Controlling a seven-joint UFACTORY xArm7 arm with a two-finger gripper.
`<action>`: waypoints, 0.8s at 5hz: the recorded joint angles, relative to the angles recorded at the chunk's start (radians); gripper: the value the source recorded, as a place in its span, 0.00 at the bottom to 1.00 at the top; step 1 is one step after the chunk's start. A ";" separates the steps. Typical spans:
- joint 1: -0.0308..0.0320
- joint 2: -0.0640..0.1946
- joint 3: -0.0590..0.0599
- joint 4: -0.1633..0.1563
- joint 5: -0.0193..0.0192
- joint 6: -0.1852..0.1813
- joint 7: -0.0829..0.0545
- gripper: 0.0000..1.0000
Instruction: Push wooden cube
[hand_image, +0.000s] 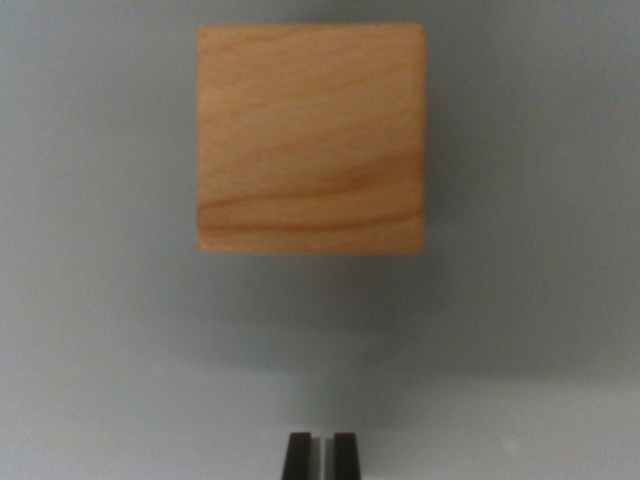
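Looking down from the wrist, we see the wooden cube (311, 139) resting on the pale grey counter (530, 300), in the far half of the view and roughly centred. Our gripper (320, 455) shows at the near edge, its two dark fingertips (297, 456) almost together with a thin gap, well apart from the cube and holding nothing.

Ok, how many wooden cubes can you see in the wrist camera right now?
1. The wooden cube sits in the upper middle of the wrist view, on the grey surface, apart from the gripper. Beyond the frame, I cannot tell.
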 joint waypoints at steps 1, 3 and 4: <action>0.0000 0.000 0.000 0.000 0.0000 0.000 0.000 0.00; 0.0000 0.000 0.000 0.000 0.0000 0.000 0.000 0.00; 0.0000 0.000 0.000 0.000 0.0000 0.000 0.000 1.00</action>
